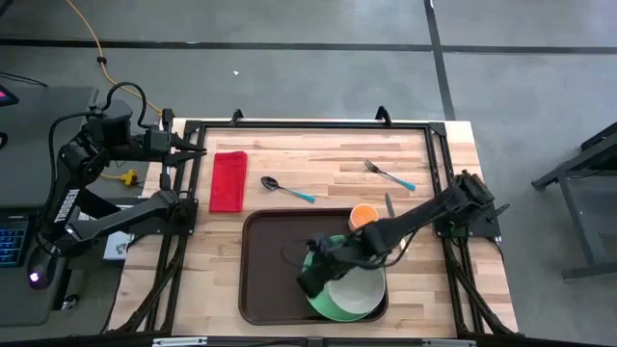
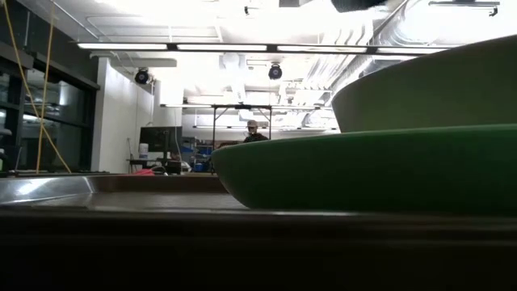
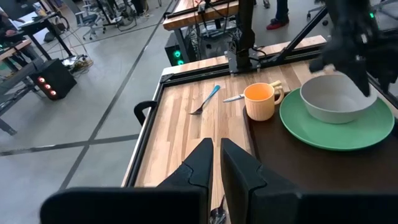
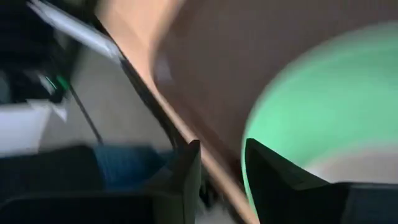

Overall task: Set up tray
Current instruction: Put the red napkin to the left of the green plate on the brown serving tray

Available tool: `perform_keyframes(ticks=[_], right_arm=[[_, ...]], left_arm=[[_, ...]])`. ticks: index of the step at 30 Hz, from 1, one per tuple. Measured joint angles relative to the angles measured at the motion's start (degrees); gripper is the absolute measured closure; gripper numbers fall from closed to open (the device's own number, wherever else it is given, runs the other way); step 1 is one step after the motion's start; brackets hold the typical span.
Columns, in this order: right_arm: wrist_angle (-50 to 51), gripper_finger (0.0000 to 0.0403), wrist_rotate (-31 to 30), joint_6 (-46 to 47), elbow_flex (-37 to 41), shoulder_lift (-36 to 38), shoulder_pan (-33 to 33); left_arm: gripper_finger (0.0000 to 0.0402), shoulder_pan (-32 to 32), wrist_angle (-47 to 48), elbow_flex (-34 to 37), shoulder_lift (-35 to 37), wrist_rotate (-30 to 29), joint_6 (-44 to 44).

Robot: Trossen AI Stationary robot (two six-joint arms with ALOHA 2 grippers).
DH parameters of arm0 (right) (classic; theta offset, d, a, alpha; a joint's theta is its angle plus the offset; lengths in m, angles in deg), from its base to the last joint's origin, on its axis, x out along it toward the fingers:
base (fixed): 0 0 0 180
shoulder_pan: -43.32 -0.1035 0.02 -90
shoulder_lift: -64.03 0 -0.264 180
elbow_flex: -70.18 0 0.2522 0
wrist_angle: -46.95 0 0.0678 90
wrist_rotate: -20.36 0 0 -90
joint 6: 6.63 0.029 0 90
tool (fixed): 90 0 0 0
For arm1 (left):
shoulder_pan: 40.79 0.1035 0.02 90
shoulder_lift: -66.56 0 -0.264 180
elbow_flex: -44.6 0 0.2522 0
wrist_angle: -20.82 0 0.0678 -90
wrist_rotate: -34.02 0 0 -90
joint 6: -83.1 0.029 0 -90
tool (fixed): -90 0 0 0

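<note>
The dark brown tray (image 1: 275, 280) lies on the table's near middle. In it a green plate (image 1: 333, 306) bears a pale bowl (image 1: 355, 289); the plate and bowl fill the right of the low view (image 2: 363, 174). An orange cup (image 1: 362, 217) stands in the tray's far right corner. My right gripper (image 1: 310, 280) hovers open over the plate's left rim (image 4: 311, 106), nothing between its fingers (image 4: 222, 168). My left gripper (image 3: 217, 158) waits raised at the table's far left corner, fingers nearly together, holding nothing.
A red napkin (image 1: 228, 180), a blue-handled spoon (image 1: 287, 190) and a blue-handled fork (image 1: 390, 175) lie on the wood beyond the tray. A knife (image 3: 233, 98) lies by the cup. A black frame (image 1: 308, 123) borders the table. A person sits far back in the room (image 2: 254, 133).
</note>
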State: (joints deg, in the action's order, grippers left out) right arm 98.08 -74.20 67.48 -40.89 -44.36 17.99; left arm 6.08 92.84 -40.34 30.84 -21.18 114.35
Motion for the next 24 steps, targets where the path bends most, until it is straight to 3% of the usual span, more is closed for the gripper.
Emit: perform_keyframes(ticks=[6, 10, 24], right_arm=[[-1.08, 0.0357, -16.94, -8.35, -0.03, 5.64, 2.4], [-0.23, 0.0397, -19.76, -15.44, -0.03, 10.12, 4.54], [21.52, 0.0402, -32.84, -25.51, -0.03, 30.97, 11.86]], left_arm=[[0.0339, 0.0, 0.35, 0.0, 0.0, 0.43, 0.07], [0.0339, -0.01, 0.35, -0.01, 0.0, 0.38, 0.18], [0.0339, -0.02, 0.31, -0.01, 0.0, -4.52, 1.53]])
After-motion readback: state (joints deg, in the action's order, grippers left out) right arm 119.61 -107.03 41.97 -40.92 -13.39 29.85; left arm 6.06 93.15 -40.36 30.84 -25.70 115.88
